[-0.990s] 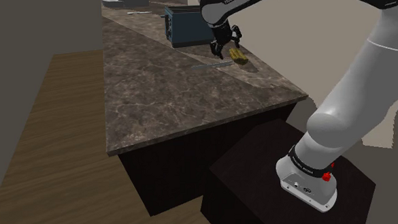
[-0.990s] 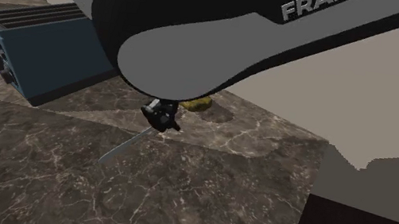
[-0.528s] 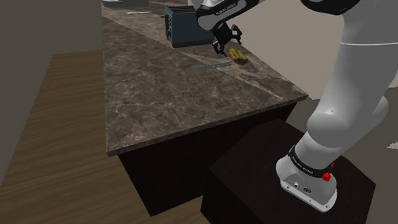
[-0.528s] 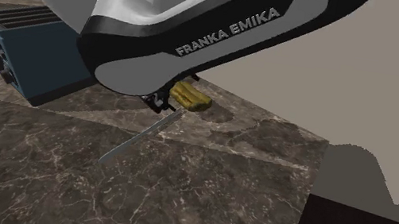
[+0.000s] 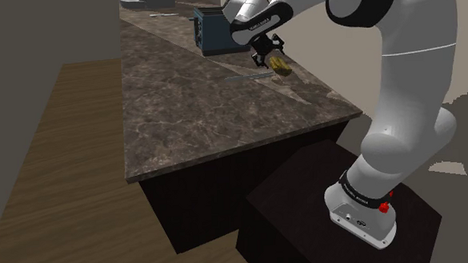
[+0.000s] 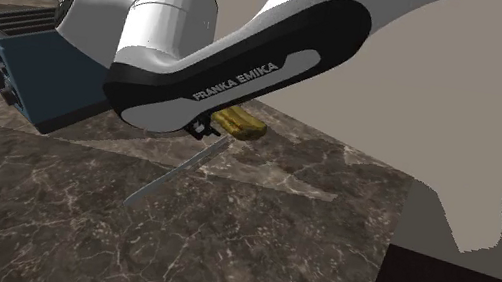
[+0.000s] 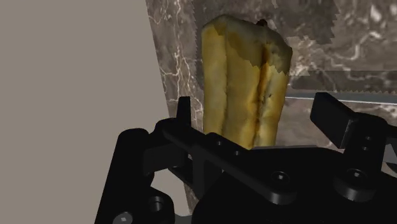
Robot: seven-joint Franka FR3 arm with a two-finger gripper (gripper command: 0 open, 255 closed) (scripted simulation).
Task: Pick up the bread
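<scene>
The bread (image 5: 281, 64) is a small yellow-brown loaf lying on the dark marble counter (image 5: 200, 112), near its far edge. The second exterior view has the bread (image 6: 242, 124) just past the arm's forearm. My gripper (image 5: 267, 57) hangs low right beside it, on the toaster's side. In the wrist view the bread (image 7: 245, 83) stands between my two black fingers (image 7: 184, 113), and my gripper (image 7: 257, 113) is open, with a gap on each side of the loaf. In the second exterior view the forearm hides most of my gripper (image 6: 202, 131).
A dark blue toaster (image 5: 215, 31) stands just behind the gripper, also large in the second exterior view as the toaster (image 6: 42, 65). A thin knife (image 6: 174, 173) lies on the counter beside the bread. The counter edge and a beige wall run close past the loaf.
The arm has swung and straightened upward, and the hand has come down closer to the bread. The bread and knife lie where they were.
</scene>
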